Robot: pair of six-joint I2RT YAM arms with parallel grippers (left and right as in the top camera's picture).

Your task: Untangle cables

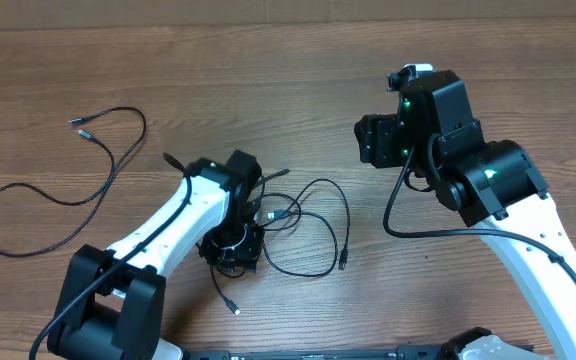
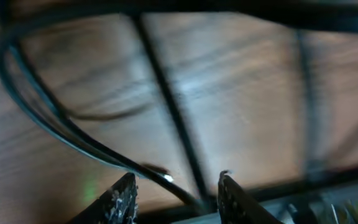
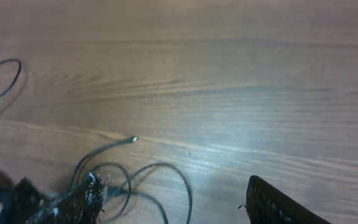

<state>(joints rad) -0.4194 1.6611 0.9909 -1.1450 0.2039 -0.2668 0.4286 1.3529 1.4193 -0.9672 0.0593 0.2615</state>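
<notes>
**Tabletop**: wood grain, carrying two lots of cable.

**Item 1, loose cable**: a single thin black cord with small silvery plug ends. It lies in open curves by the left edge, well apart from the rest.

**Item 2, tangled cables**: several thin black cords in overlapping loops. They lie mid-tabletop, toward the near edge.

**Left hand**: the arm reaches in from the near-left corner, with the hand turned down onto the tangle's left side. Fingers are partly apart, and one strand runs into the gap. The wrist view is blurred, so actual contact seemingly cannot be judged.

**Right hand**: the arm comes from the near-right corner. The hand is raised, right of the tangle and toward the far edge. Its fingers are spread wide and hold nothing.
</notes>
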